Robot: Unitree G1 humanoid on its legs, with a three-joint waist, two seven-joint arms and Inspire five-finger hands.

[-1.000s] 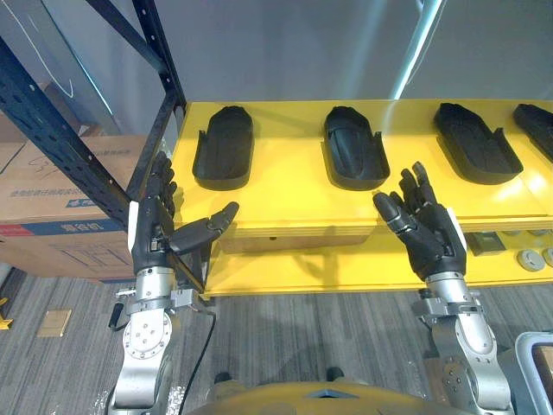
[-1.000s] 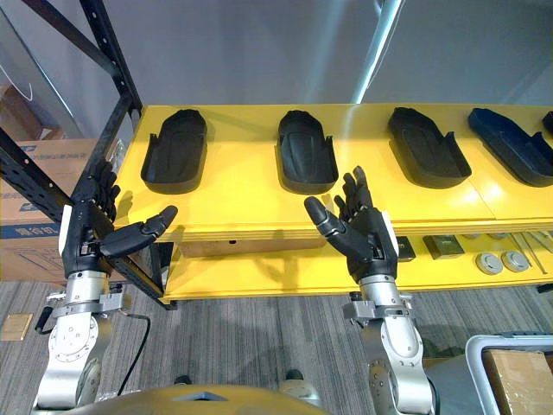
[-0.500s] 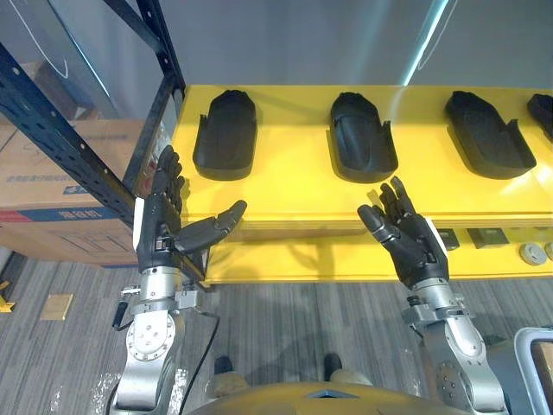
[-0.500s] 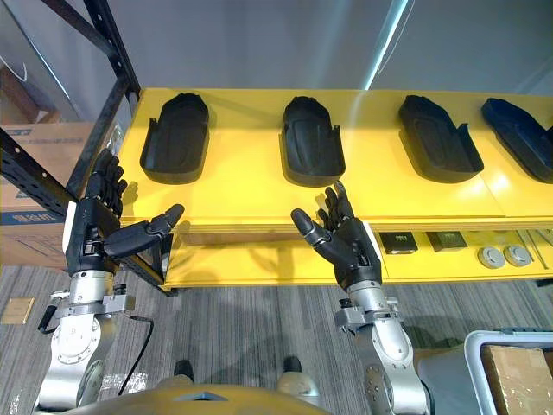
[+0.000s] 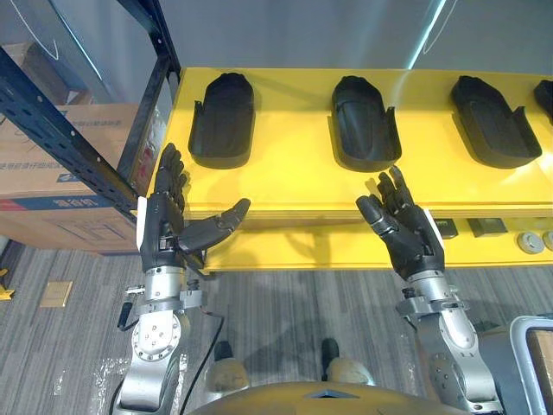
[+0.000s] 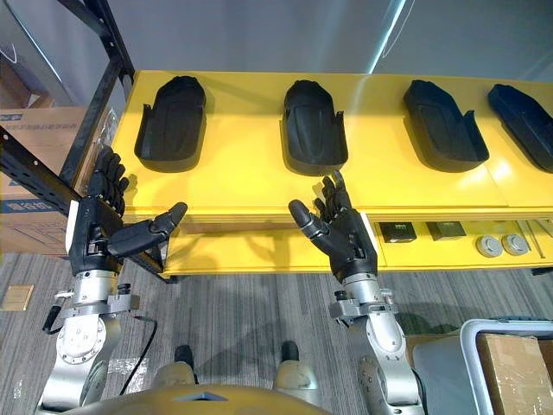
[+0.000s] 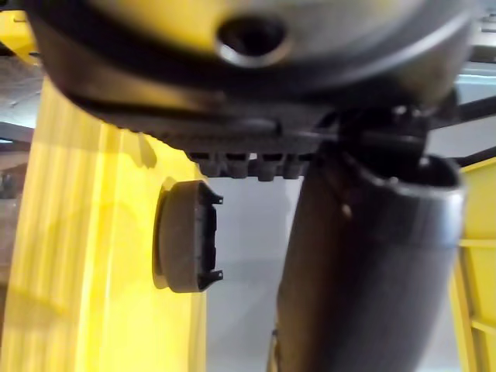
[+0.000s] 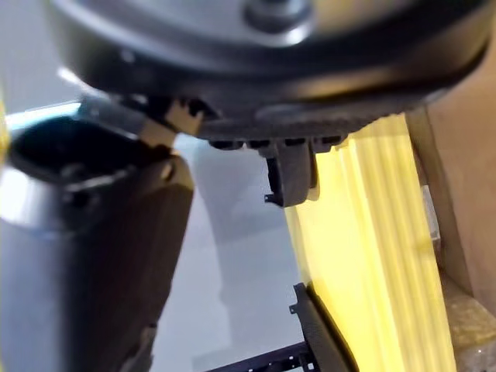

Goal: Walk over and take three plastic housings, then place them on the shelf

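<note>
Several black plastic housings lie in a row on the yellow table (image 5: pixel 285 186): a left housing (image 5: pixel 223 118), a middle housing (image 5: pixel 365 122) and a right housing (image 5: pixel 489 120). A further one (image 6: pixel 525 112) lies at the far right. My left hand (image 5: pixel 166 226) hovers open at the table's front left corner, thumb pointing right, below the left housing. Open too, my right hand (image 5: pixel 404 235) is raised palm facing left at the front edge, just below the middle housing. Neither hand touches a housing. The left wrist view shows one housing (image 7: pixel 184 246) edge-on past the thumb (image 7: pixel 364 271).
A dark blue metal rack (image 5: pixel 82 143) stands at the left with cardboard boxes (image 5: pixel 47 186) behind it. A lower yellow shelf carries small dark blocks (image 6: pixel 399 232) and round metal parts (image 6: pixel 489 245). A grey bin holding a box (image 6: pixel 510 367) sits at the lower right on the floor.
The camera has moved closer to the table, so the housings sit higher and larger in view. My right hand has sunk slightly at the table edge; the left hand holds its pose.
</note>
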